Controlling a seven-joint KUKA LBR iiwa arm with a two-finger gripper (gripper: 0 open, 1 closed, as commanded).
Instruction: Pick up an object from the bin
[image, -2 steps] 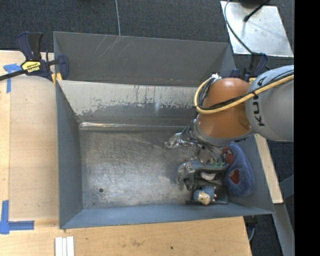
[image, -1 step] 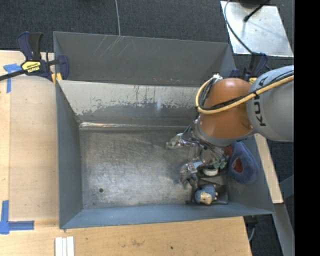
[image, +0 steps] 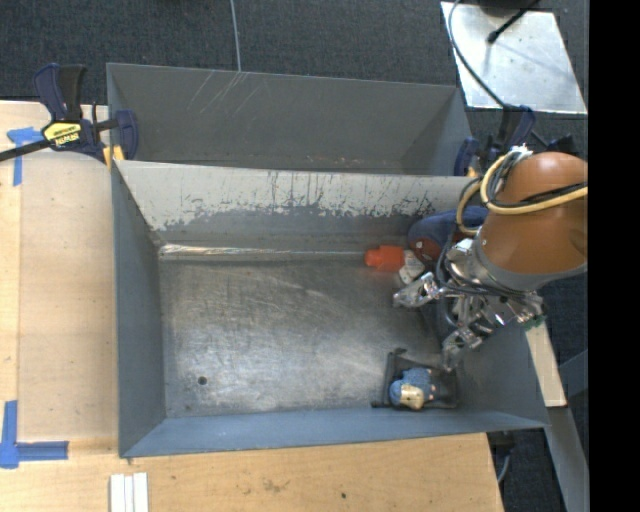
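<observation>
- The blue toy (image: 410, 390) lies by the bin's (image: 250, 330) near wall, right end, just below the claw (image: 450, 335).
- It is probably light, hard and lumpy (a guess), so grip across its middle.
- Whether the claw is open I cannot tell, and I see nothing in it.
- The toy's dark base is hard to make out.
</observation>
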